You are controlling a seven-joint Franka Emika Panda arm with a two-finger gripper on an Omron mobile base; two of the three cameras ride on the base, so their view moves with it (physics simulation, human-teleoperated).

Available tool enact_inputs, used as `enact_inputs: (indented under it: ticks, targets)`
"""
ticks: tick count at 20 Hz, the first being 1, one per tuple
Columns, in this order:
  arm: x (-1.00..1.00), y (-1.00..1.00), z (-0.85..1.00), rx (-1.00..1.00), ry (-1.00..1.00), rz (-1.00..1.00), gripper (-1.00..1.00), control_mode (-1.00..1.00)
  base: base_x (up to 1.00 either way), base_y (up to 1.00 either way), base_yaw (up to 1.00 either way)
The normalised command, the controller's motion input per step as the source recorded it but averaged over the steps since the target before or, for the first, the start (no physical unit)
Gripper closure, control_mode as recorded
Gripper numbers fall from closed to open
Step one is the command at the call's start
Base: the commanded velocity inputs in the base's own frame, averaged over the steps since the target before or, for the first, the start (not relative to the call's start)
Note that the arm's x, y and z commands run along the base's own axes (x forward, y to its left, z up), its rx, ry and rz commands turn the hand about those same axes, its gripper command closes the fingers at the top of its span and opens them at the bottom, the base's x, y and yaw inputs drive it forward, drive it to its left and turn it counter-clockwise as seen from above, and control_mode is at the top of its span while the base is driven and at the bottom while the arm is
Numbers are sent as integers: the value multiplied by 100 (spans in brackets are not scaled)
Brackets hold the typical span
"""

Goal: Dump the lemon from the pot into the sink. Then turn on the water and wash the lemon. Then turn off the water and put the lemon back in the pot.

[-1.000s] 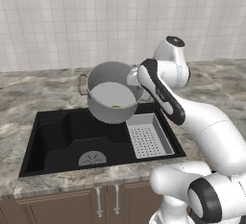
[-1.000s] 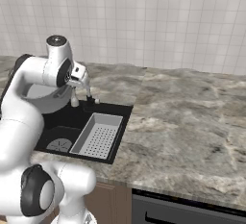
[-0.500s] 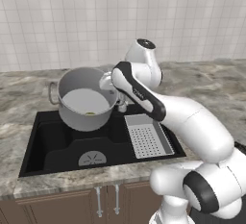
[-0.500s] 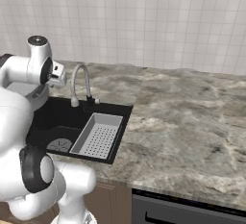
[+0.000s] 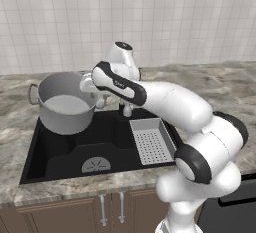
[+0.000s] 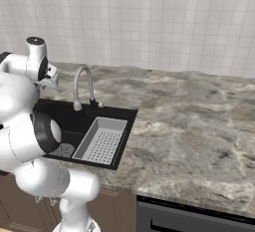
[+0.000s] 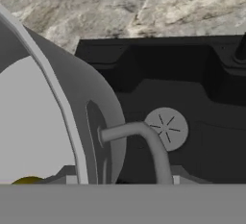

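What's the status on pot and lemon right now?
Gripper at pot handle, closure unclear. Pot over sink, lemon inside. Nothing blocking.

There is one pot (image 5: 65, 104) with two loop handles, one lemon (image 7: 29, 180) showing as a yellow sliver inside it, and one black sink (image 5: 55, 149) with one round drain (image 5: 96, 165) and one perforated tray (image 5: 152, 141). One gooseneck tap (image 6: 82, 85) stands at the sink's back edge. Below the counter (image 6: 199, 126), two slim cabinet handles (image 5: 111, 208) hang side by side, and one robot arm (image 5: 165, 107) reaches over the scene.
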Motion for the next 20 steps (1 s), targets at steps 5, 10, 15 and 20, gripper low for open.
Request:
enact_inputs:
  ticks: [5, 10, 15, 20]
  targets:
    - [62, 45, -22, 13, 19, -3, 100, -100, 0, 0, 0]
    - [57, 30, -42, 21, 25, -6, 100, -100, 0, 0, 0]
    - [36, 52, -45, 17, 20, -7, 100, -100, 0, 0, 0]
    - [36, 40, -25, 18, 17, -9, 100, -100, 0, 0, 0]
